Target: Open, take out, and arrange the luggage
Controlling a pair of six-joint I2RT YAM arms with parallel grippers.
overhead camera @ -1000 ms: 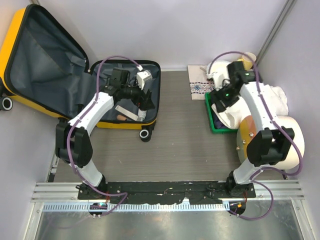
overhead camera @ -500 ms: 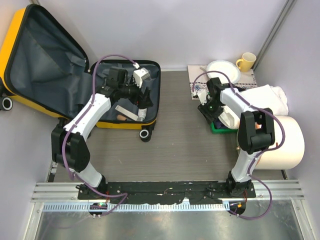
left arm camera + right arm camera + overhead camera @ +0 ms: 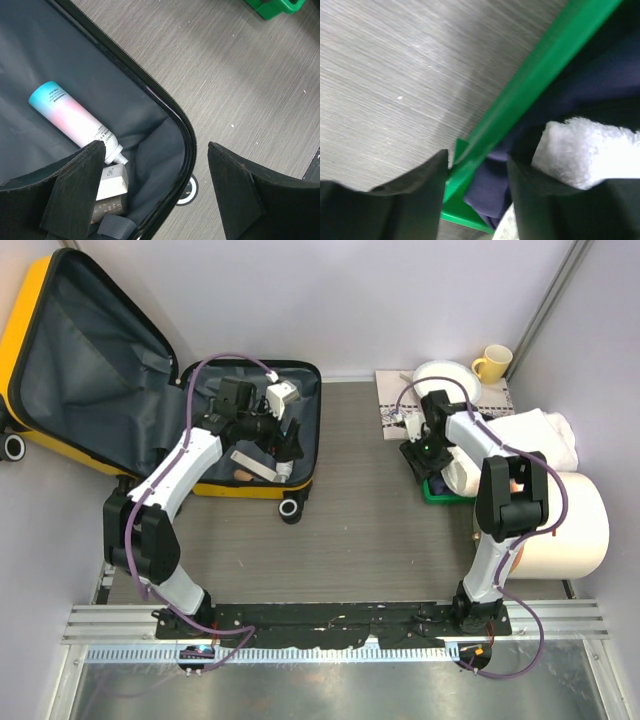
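The yellow suitcase [image 3: 25, 340] lies open at the left, its grey-lined lid leaning back and its base [image 3: 312, 375] flat on the table. My left gripper [image 3: 288, 445] hangs open and empty over the base's near right corner. In the left wrist view the gripper [image 3: 155, 145] frames the black zipper rim [image 3: 186, 132] and a wheel [image 3: 187, 187]. A pink and blue tube [image 3: 75, 120] and small boxes [image 3: 112, 180] lie in the lining. My right gripper [image 3: 420, 455] is low at the green tray's [image 3: 440, 495] left wall, open, its jaws astride the rim [image 3: 535, 70].
The tray holds navy cloth [image 3: 490, 192] and a white towel [image 3: 590, 145]. A large cream cylinder [image 3: 565, 520] lies at the right. A white plate [image 3: 445, 375], a yellow mug [image 3: 492, 362] and a patterned cloth [image 3: 395, 418] are at the back right. Walls close in on both sides.
My right arm has swung down from above the tray to its left wall, with only a slight shift in the last half second. My left arm has barely moved.
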